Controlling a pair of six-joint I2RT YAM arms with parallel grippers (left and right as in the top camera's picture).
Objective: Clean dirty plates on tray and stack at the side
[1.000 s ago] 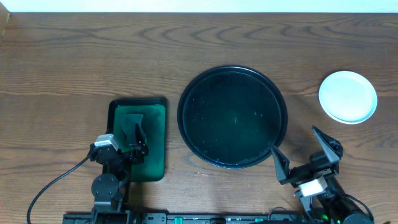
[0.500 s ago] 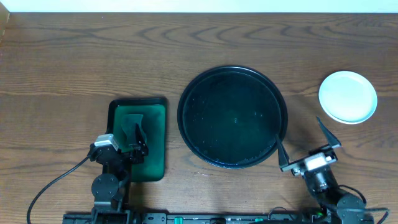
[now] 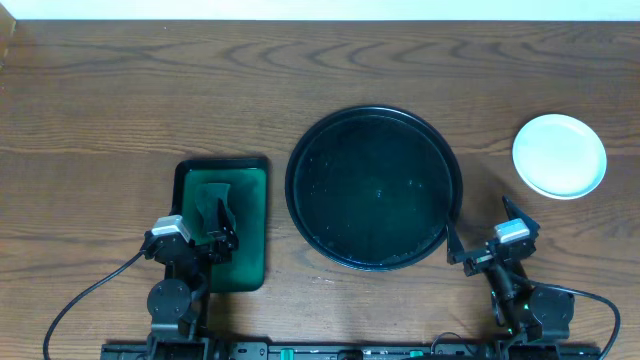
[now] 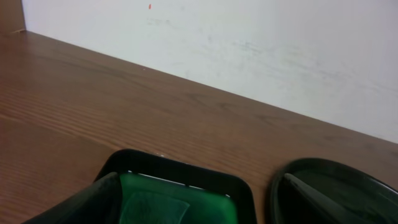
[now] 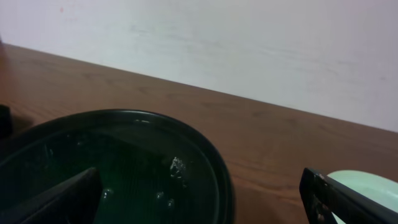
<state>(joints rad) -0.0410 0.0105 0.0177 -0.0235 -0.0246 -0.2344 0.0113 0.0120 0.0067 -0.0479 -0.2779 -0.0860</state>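
Showing the plates [image 3: 559, 155] beyond and to the right of the wide-open right gripper [image 3: 480, 222], the nearer arm, clear of the tray [image 3: 292, 180]; left gripper [image 3: 217, 207] jaws also parted.

The surface [image 3: 120, 90] carries one large round black tray [image 3: 375, 185], one smaller green rectangular tray [image 3: 252, 215] with one folded cloth [image 4: 154, 208] in it, one pale round plate [image 3: 559, 155] showing, any stacked beneath it hidden, and two robot arms, the left arm [image 3: 170, 295] and the right arm [image 3: 530, 310].
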